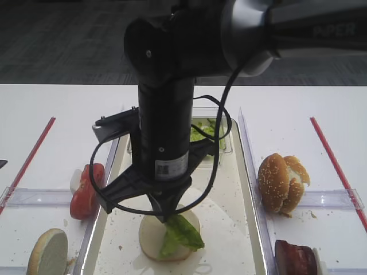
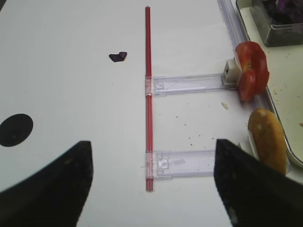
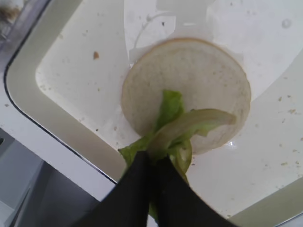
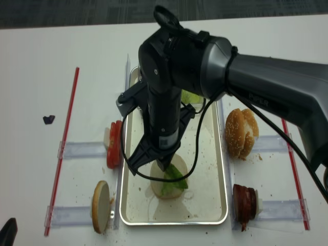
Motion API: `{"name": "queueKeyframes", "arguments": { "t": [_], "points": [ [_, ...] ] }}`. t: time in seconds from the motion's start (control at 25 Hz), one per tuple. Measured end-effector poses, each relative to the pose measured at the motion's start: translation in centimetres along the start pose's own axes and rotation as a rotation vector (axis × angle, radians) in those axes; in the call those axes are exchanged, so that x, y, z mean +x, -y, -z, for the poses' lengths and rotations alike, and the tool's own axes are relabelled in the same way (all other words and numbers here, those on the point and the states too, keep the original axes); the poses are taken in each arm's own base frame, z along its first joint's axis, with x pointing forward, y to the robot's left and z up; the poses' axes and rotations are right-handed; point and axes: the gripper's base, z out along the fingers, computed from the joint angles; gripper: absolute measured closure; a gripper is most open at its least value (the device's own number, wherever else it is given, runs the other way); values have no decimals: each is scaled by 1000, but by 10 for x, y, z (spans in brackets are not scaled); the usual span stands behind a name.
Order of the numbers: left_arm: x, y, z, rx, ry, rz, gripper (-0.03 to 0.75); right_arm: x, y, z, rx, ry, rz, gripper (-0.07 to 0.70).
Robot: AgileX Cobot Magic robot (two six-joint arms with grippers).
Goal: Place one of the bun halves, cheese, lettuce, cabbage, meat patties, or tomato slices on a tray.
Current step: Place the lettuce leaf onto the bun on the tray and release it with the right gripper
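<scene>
1. Far left on the white table (image 4: 31, 77): a red strip (image 4: 64, 143) running front to back, with a small dark purple scrap (image 4: 48, 119) lying well apart on its outer side.
2. Left gripper (image 2: 151, 179) hovering above that strip, jaws spread wide apart, gripping nothing.
3. Just left of the tray: tomato slices (image 1: 86, 191) standing on edge in a clear holder, and nearer the front a bun half (image 1: 48, 252) also on edge.
4. In the metal tray (image 4: 215, 205): a flat bun base (image 3: 189, 90) lying cut side up toward the front; a clear container of greens (image 1: 202, 130) at the back.
5. Right gripper (image 3: 154, 163) reaching down over the bun base, jaws pinched tight on a lettuce leaf (image 3: 170, 113); leaf draped onto the bun's near edge.
6. Right of the tray: sesame bun tops (image 1: 281, 182) leaning in a holder, then dark meat patties (image 1: 295, 258) toward the front.
7. Far right: a second red strip (image 1: 335, 166).
</scene>
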Motion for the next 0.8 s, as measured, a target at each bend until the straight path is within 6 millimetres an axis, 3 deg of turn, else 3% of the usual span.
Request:
{"name": "queueKeyframes", "arguments": {
  "t": [0.8],
  "points": [
    [0, 0, 0, 0, 0, 0, 224, 4, 2, -7, 3, -25, 27, 573]
  ]
}}
